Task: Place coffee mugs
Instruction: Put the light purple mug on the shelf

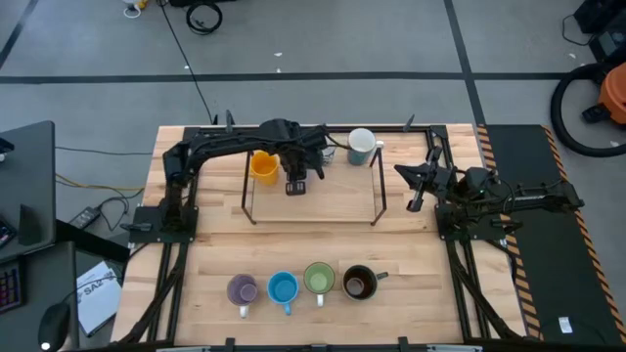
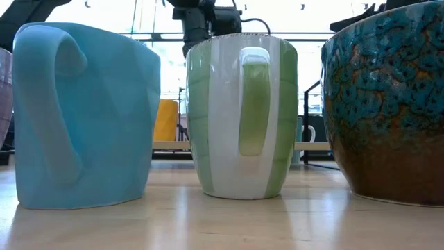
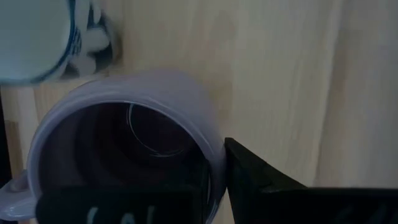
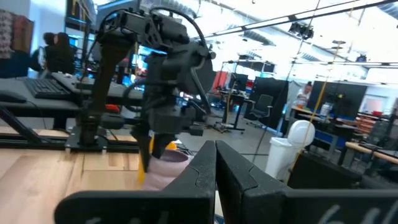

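Your wooden table (image 1: pixel 313 244) fills the high view's middle, with a wire rack (image 1: pixel 313 186) at upper centre. Left gripper (image 1: pixel 295 183) sits inside it, clamped on the rim of a lavender mug (image 3: pixel 124 149) beside an orange mug (image 1: pixel 262 164) and a pale mug (image 1: pixel 361 145). Right gripper (image 1: pixel 416 191) waits at centre right, fingers together, while four mugs (image 1: pixel 301 285) line the lower centre.

The wooden table (image 1: pixel 215 249) carries a rack (image 1: pixel 313 210) under the left pincer (image 1: pixel 295 184). Well off from it stand four mugs: lavender (image 1: pixel 243 290), blue (image 1: pixel 283 288), green (image 1: pixel 319 280), dark (image 1: pixel 359 284).
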You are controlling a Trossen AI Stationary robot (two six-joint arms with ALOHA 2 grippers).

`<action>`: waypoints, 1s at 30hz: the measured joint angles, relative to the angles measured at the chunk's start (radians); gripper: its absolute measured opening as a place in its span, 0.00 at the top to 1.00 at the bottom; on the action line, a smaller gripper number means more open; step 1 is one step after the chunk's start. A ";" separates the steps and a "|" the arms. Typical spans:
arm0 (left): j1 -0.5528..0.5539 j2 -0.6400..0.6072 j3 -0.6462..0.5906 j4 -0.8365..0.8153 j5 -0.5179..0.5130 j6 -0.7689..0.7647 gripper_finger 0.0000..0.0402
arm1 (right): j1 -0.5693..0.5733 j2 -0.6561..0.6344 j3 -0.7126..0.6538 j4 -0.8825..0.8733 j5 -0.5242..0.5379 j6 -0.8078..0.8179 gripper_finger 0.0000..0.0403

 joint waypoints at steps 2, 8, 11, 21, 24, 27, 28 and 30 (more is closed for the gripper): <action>0.001 -0.014 -0.038 0.028 -0.005 0.001 0.90 | 0.000 0.000 0.000 0.001 -0.002 0.001 0.98; 0.006 -0.039 -0.101 0.077 -0.024 0.003 0.90 | 0.000 0.000 0.000 0.001 -0.002 0.002 0.98; 0.011 -0.039 -0.101 0.075 -0.018 0.003 0.90 | 0.000 0.000 0.000 0.001 -0.002 0.002 0.98; 0.058 -0.052 -0.098 0.019 0.042 0.004 0.90 | 0.000 0.000 0.000 0.006 -0.002 0.002 0.98; 0.060 -0.052 -0.098 0.025 0.039 0.007 0.90 | 0.000 0.000 0.000 0.007 -0.002 0.001 0.98; 0.059 -0.052 -0.098 0.024 0.040 0.011 0.90 | 0.000 0.000 0.000 0.007 -0.002 0.000 0.98; 0.057 -0.052 -0.098 0.021 0.040 0.011 0.90 | 0.000 0.000 0.000 0.007 -0.002 0.000 0.98; 0.055 -0.052 -0.098 0.024 0.040 0.014 0.90 | 0.000 0.000 0.000 0.007 -0.001 -0.001 0.98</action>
